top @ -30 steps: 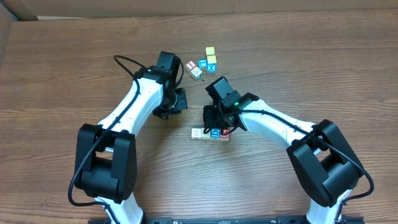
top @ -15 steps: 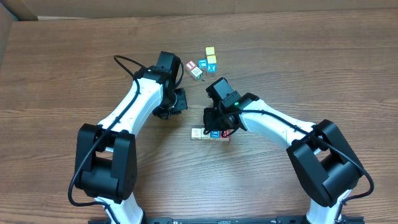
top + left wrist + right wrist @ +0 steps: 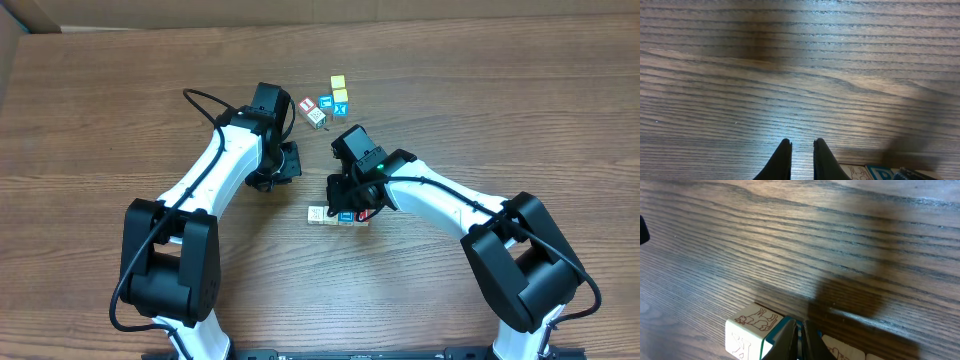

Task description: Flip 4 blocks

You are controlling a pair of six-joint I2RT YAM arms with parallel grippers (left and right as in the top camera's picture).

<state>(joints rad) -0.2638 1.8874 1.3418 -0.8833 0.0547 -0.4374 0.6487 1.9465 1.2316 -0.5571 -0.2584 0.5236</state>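
Hardly anything has shifted in the last second: my right pincer (image 3: 798, 334) stays closed, tips against the blue block (image 3: 347, 215) beside the cream block (image 3: 751, 326) on the desk (image 3: 500, 100). My left pincer (image 3: 802, 151) hangs nearly shut, empty.

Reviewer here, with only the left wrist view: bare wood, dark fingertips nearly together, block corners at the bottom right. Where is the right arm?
Observer: Overhead, the right pincer sits over a short row of blocks.
Reviewer: Is it gripping one?
Observer: The right wrist view shows its fingers shut together, tips down at the row beside a rabbit-topped block; nothing shows between them.
Reviewer: Any other blocks?
Observer: Yes, overhead a second cluster lies farther from the robot, including two yellow cubes.
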